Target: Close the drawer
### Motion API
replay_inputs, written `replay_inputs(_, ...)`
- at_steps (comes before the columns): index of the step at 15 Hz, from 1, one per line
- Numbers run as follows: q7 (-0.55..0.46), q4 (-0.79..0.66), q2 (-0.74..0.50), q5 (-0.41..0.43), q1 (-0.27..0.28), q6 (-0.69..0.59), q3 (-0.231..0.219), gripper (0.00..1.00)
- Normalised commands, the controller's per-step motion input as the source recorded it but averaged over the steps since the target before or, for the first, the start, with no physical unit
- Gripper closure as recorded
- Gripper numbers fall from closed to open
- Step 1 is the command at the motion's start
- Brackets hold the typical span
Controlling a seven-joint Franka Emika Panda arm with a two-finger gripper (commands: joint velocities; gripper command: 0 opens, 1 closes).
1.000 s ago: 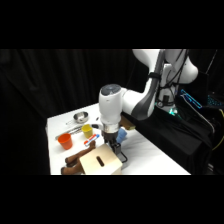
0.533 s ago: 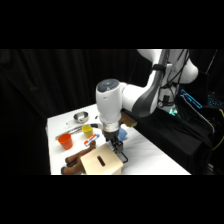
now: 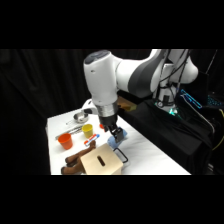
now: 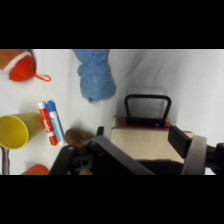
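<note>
The tool (image 3: 116, 136) hung over the pale wooden box (image 3: 101, 163), and from the side its black fingers were clear of the dark loop handle (image 3: 121, 156), not touching it. In the wrist view the linkage covered the bottom of the picture and hid the box's near part; only one finger (image 4: 179, 139) showed clearly, at 3 o'clock beside the drawer (image 4: 141, 141), while the other was less distinct against the black linkage (the tool was open). It held nothing that could be seen.

The drawer sat under the tool at the table's (image 3: 150, 150) near edge, its red-edged front and handle (image 4: 147, 109) pointing to 12 o'clock in the wrist view. How far it stood out of the box could not be made out.

Bare white table lay beyond the handle and toward 3 o'clock. A blue plush toy lay near the handle at 11 o'clock, apart from it. Toward 9 o'clock lay a red and a blue marker (image 4: 50, 122) just beside a yellow cup (image 4: 14, 131). A brown object (image 4: 76, 135) was half hidden by the linkage. An orange cup (image 3: 65, 140) stood toward 8 o'clock.
</note>
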Motion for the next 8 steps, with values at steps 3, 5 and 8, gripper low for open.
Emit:
replay_inputs(3, -0.29, 0.18, -0.21, 0.224, -0.121, -0.41, 0.034, 0.00)
replay_inputs(5, -0.19, 0.17, -0.16, 0.147, -0.088, -0.34, 0.004, 0.00)
replay_inputs(8, -0.18, 0.10, -0.15, 0.142, -0.063, -0.19, 0.006, 0.00)
